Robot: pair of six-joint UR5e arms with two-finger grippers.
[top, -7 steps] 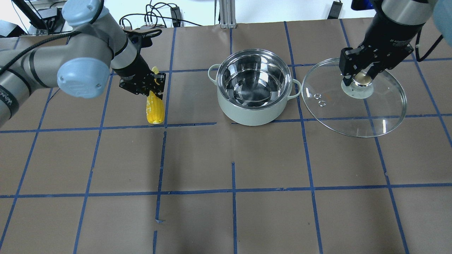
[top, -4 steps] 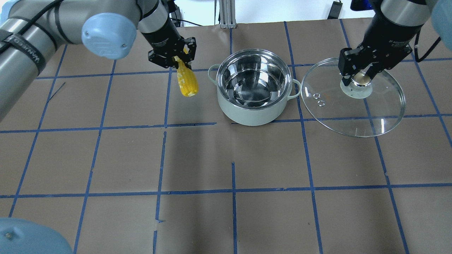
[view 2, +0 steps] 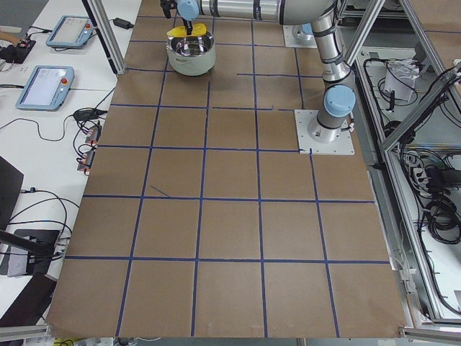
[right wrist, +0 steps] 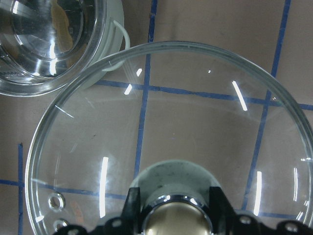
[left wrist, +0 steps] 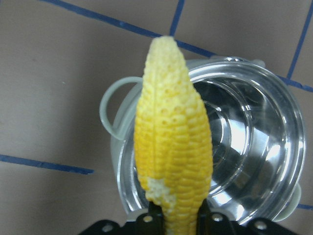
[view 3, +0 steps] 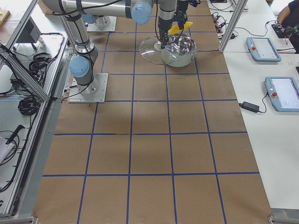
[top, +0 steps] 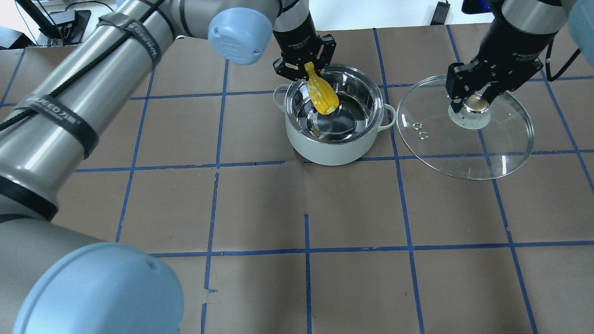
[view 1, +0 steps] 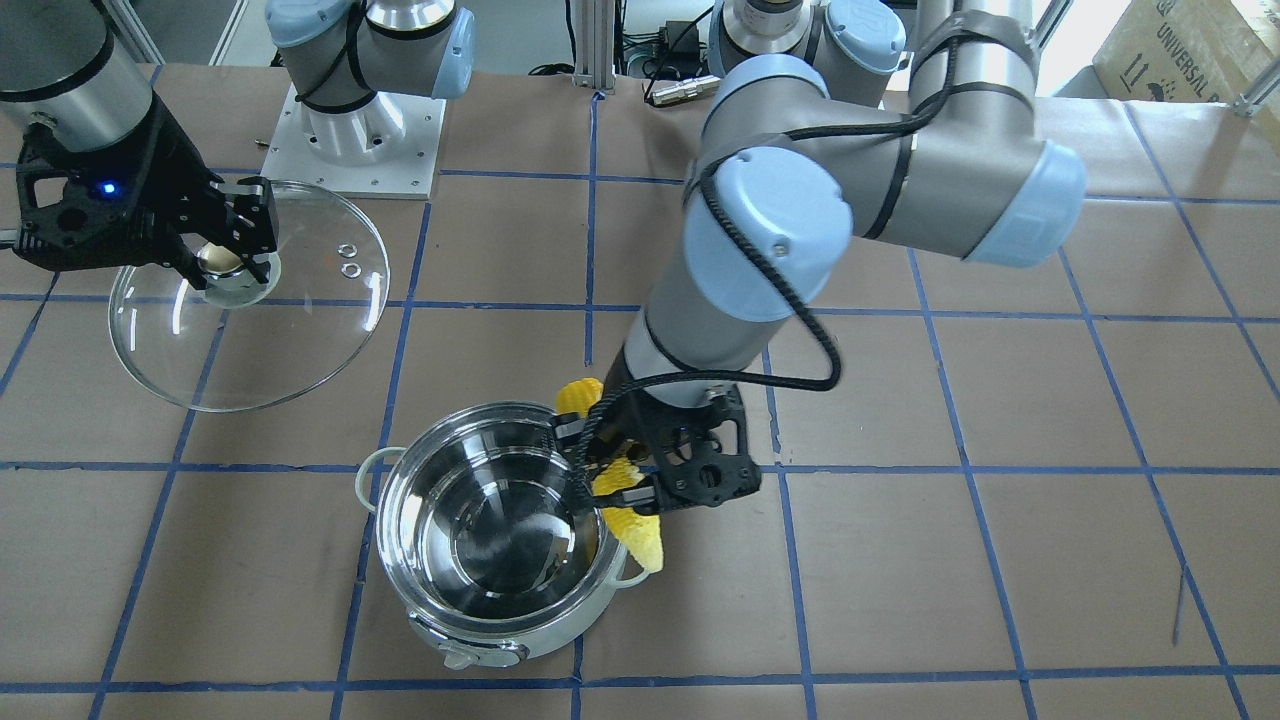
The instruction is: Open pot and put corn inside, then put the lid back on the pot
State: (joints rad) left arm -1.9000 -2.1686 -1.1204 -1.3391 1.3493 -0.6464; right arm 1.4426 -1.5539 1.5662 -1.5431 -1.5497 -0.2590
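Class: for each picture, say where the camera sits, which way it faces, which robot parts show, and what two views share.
Front-facing: across the table, facing the robot, steeply down; both arms.
Overhead: behind the robot, looking forward, down; both arms.
Exterior left: table's left end, looking along it; left arm nearest.
Exterior right: opposite end; right arm nearest.
Left wrist: down past the corn into the pot; left tool.
Right wrist: down through the lid; right tool on its knob.
Wrist views share the pot.
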